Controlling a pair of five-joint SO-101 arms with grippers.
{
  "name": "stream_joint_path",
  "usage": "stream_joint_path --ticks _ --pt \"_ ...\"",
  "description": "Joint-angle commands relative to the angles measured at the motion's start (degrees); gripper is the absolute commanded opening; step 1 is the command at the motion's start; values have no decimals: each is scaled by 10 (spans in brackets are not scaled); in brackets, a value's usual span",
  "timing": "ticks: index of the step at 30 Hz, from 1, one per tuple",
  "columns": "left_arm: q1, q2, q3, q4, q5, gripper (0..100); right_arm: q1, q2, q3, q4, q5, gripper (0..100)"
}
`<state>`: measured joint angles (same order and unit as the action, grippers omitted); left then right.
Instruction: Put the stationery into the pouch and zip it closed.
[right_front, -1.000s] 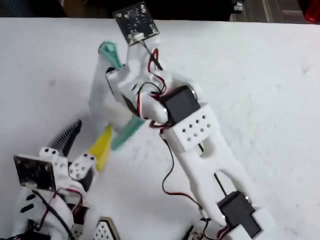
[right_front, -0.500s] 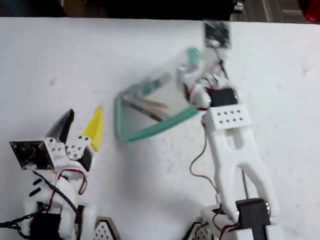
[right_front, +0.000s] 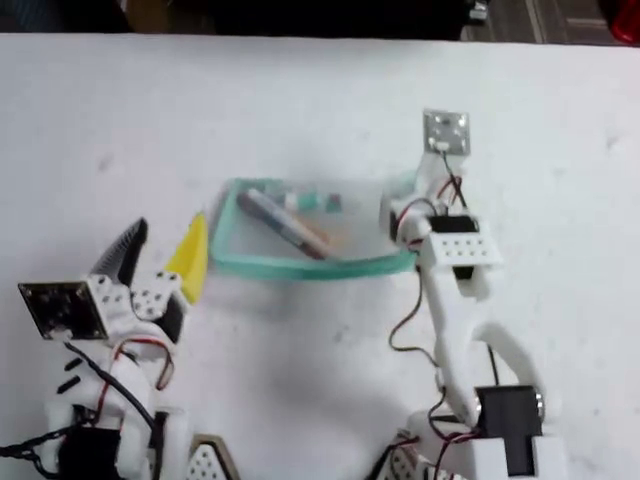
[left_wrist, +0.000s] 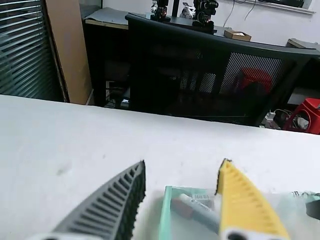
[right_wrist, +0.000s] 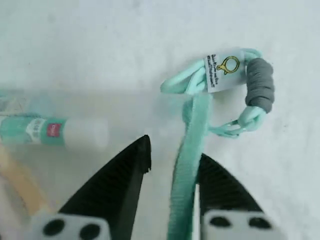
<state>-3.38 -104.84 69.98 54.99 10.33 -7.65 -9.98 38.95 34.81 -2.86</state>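
High view: at the left, near the front edge of the white table, the left gripper sits with its grey and yellow fingers spread wide, holding nothing, its yellow tip just beside the pouch's left end. The pouch, clear with a mint-green border, lies flat at mid-table, and a marker and other stationery lie inside it. At its right end the right gripper has its black jaws parted around the pouch's green zip band; the band lies against one finger, with a gap to the other. Just past the fingertips lies the zip's mint cord loop, with a grey bead and a small tag
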Motion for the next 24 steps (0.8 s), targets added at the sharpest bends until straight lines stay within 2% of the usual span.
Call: stream_joint_path --ticks 1,3,5,8,12,15,19,24 --pt "-1 0 -2 -18 5 247 2 -13 -1 22 15 381" --pt "-1 0 -3 -19 3 203 8 -15 -3 22 15 430" --pt "-2 1 -3 -33 -2 119 22 -21 -18 28 15 412" --pt "-2 2 -7 -46 -69 20 56 -56 -70 93 16 368" --pt "-1 5 -33 -15 -118 21 81 -134 -162 231 17 299" --pt "15 45 -87 25 -161 21 76 -191 -224 319 68 222" --pt "12 207 -213 72 -207 21 48 -255 -301 406 135 161" --pt "-48 394 -381 163 -251 24 22 -334 -363 506 141 159"
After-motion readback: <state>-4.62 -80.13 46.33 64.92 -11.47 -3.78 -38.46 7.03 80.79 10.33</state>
